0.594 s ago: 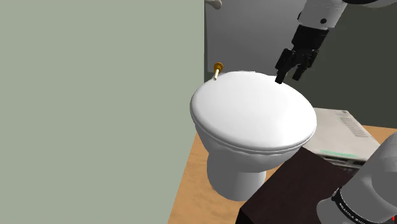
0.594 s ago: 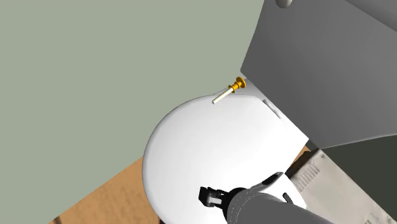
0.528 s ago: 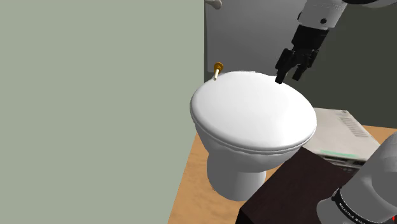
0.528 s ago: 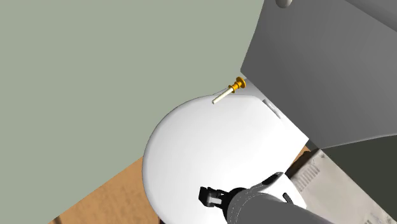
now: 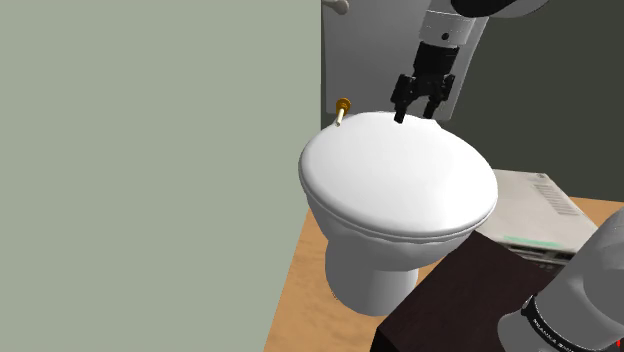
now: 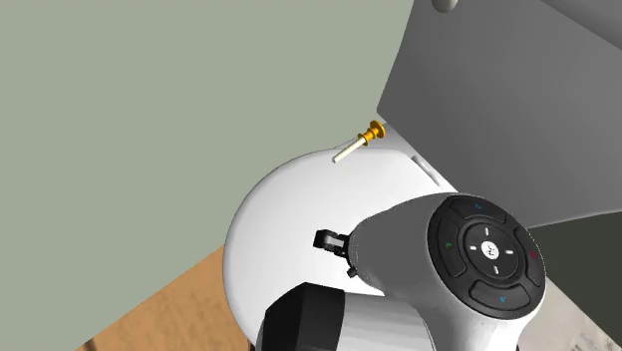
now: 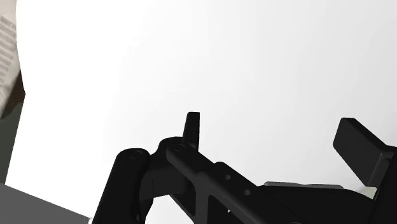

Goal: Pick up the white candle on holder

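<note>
Clearly nothing is grasped yet: the jaws stand wide apart and empty above the rear of the closed toilet lid. The white candle on its gold holder appears to lie on its side at the lid's back edge beside the green wall, apart from the jaws, toward the shoulder view's left. By my judgement all 3 steps remain: reaching it, closing, lifting.

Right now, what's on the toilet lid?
The white candle in its gold holder lies at the back edge of the lid. The open gripper hovers above. The arm covers part of it.
</note>
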